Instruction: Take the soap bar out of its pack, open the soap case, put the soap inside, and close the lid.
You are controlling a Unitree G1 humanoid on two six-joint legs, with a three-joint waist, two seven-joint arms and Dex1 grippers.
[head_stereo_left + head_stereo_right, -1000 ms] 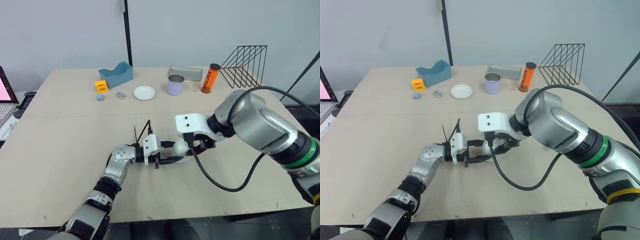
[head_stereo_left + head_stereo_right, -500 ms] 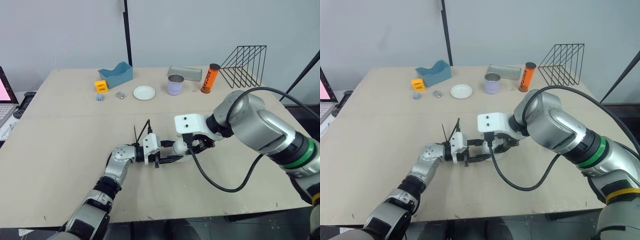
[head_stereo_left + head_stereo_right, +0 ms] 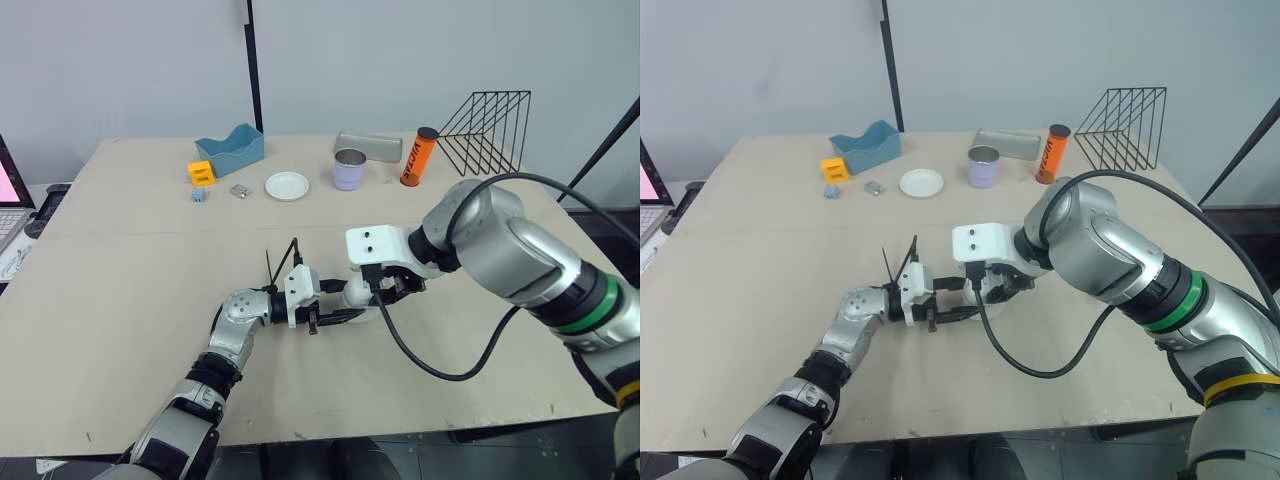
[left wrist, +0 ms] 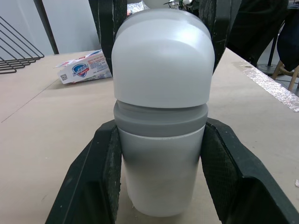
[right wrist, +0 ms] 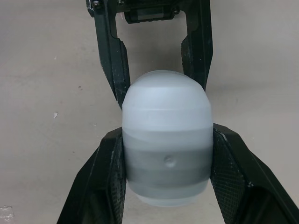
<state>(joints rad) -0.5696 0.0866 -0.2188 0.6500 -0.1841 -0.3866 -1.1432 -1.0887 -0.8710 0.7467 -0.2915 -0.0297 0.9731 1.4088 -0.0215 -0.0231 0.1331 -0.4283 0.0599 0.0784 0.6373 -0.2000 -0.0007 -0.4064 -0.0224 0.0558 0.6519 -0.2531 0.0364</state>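
The soap case (image 3: 356, 292) is a white capsule with a grey band round its middle, its two halves together. It is held upright with a gripper on each end. My left gripper (image 4: 159, 140) is shut on one half, its black fingers (image 4: 103, 158) pressed to both sides. From the opposite side my right gripper (image 5: 166, 163) is shut on the other half, with its pads (image 5: 110, 172) against the case. The soap pack (image 4: 84, 70), a white printed box, lies on the table beyond the case.
Along the back of the table stand a blue bin (image 3: 232, 149), an orange block (image 3: 202, 172), a white plate (image 3: 287, 186), a lavender cup (image 3: 348, 170), an orange can (image 3: 419, 156) and a black wire rack (image 3: 487, 130). A laptop (image 3: 8, 190) sits off the left edge.
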